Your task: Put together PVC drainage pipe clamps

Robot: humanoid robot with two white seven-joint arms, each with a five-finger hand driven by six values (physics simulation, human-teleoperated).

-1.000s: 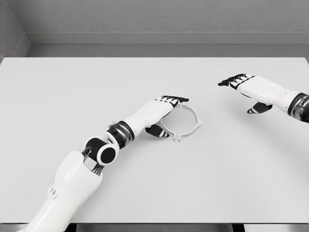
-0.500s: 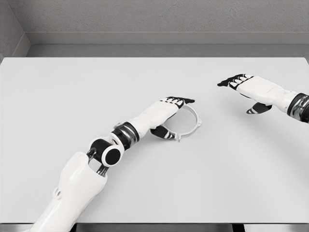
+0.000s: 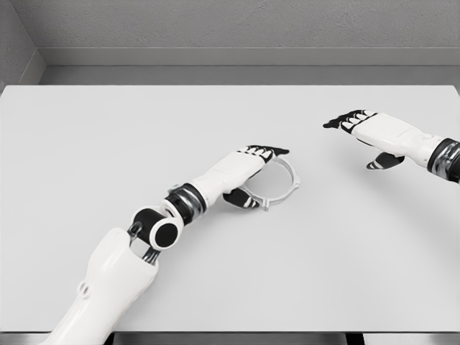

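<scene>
Left hand (image 3: pixel 241 171) lying over clamp ring (image 3: pixel 282 188) on table (image 3: pixel 144 136), fingers extended, not gripping; your right hand (image 3: pixel 374 131) hovering apart, fingers relaxed.

Single head view, high, angled down across the table (image 3: pixel 359 273), back wall beyond

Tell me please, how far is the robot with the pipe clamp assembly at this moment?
Late stage. Done: the two clamp halves look joined; one white clamp ring lies flat on the table. In hand: the left hand is over the ring's left side, fingers extended, no firm grasp visible. The right hand hovers apart at the right, holding nothing. Left: drawing the left hand back from the ring.
</scene>
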